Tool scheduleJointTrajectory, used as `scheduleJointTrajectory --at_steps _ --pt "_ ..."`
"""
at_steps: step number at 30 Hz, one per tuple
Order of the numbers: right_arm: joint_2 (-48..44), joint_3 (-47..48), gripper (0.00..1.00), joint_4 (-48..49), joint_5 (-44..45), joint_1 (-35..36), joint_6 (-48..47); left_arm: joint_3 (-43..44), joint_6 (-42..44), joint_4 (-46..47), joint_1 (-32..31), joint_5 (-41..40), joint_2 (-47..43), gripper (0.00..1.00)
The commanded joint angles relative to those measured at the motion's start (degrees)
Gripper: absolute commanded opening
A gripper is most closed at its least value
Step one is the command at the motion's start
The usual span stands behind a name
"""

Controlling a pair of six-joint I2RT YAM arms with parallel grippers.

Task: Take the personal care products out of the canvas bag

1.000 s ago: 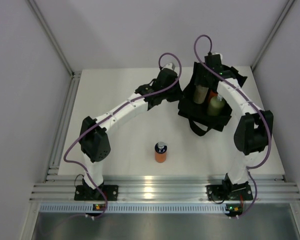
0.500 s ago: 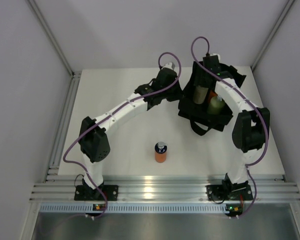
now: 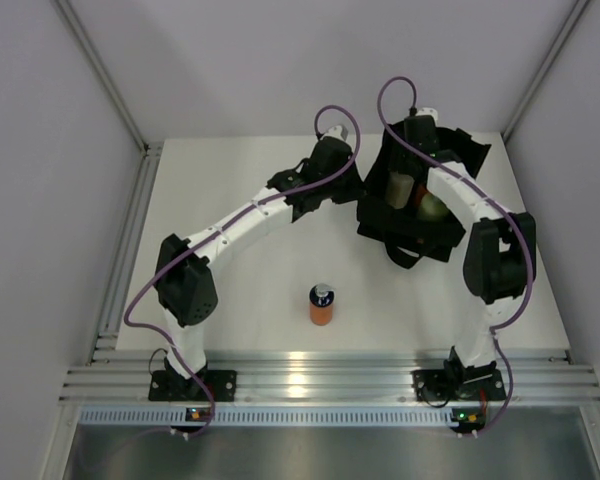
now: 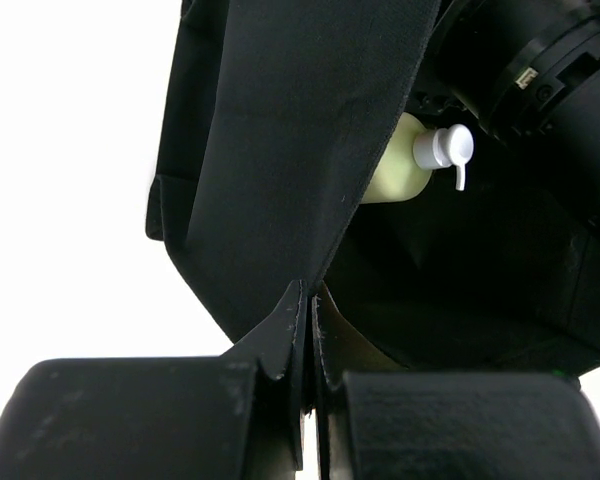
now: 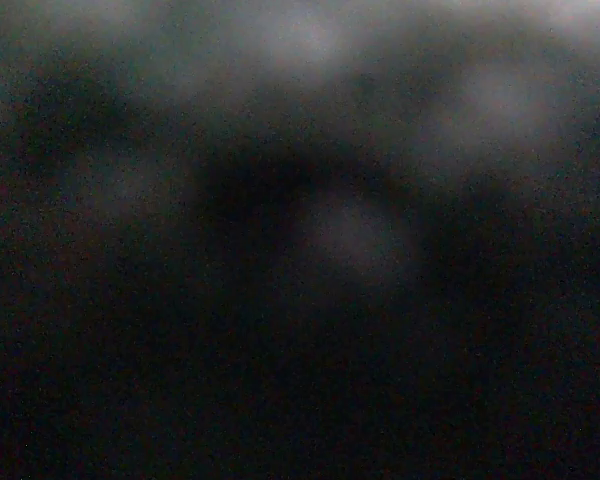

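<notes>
On my left wrist camera the left tool [image 4: 307,305] was clenched on the side wall of the canvas bag [image 4: 280,130]. Just past its tips, the yellow-green bottle [image 4: 398,172] lay inside the bag. Only the top camera showed the orange bottle [image 3: 321,306] upright on the worktop [image 3: 210,170], well in front of that tool, and the beige bottle [image 3: 398,188] beside the right tool [image 3: 403,164] in the bag. The right wrist view was dark blur, so I could not tell that tool's grip. I could read no labels.

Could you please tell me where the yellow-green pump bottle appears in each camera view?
Top external: pump bottle in the right half of the canvas bag.
Left wrist: upper right of centre, behind the bag's wall.
Right wrist: too dark to tell.
Shared landmark: the canvas bag.
</notes>
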Motion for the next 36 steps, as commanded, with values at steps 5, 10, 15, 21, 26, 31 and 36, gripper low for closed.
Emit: scheduleJointTrajectory --at_steps 5,10,15,21,26,31,36 --pt "0.7 -3.4 0.41 4.2 0.3 -1.5 1.4 -1.0 0.0 -1.1 -0.8 3.7 -4.9 0.0" --pt "-1.0 -4.6 0.5 4.5 0.7 -1.4 1.3 -0.8 -0.2 -0.9 -0.8 3.6 -4.8 0.0" --pt "-1.9 -5.7 0.5 4.5 1.2 -1.5 0.9 -0.7 -0.3 -1.0 -0.8 3.5 -4.6 0.0" --pt "-2.6 -7.6 0.3 5.2 0.7 -1.5 1.3 -0.9 -0.3 -1.0 -0.8 3.1 -4.9 0.0" --pt "-5.4 -7.4 0.02 5.7 0.0 -1.5 1.0 -1.1 -0.3 -1.0 -0.8 3.0 -5.0 0.0" --pt "-10.3 -5.4 0.0 5.5 0.9 -1.5 0.1 -1.4 -0.5 -0.9 -0.8 3.0 -4.7 0.0" --pt "-13.8 -2.5 0.0 3.8 0.8 -1.5 -0.8 -1.7 -0.4 -1.0 -0.8 3.0 -4.8 0.0"
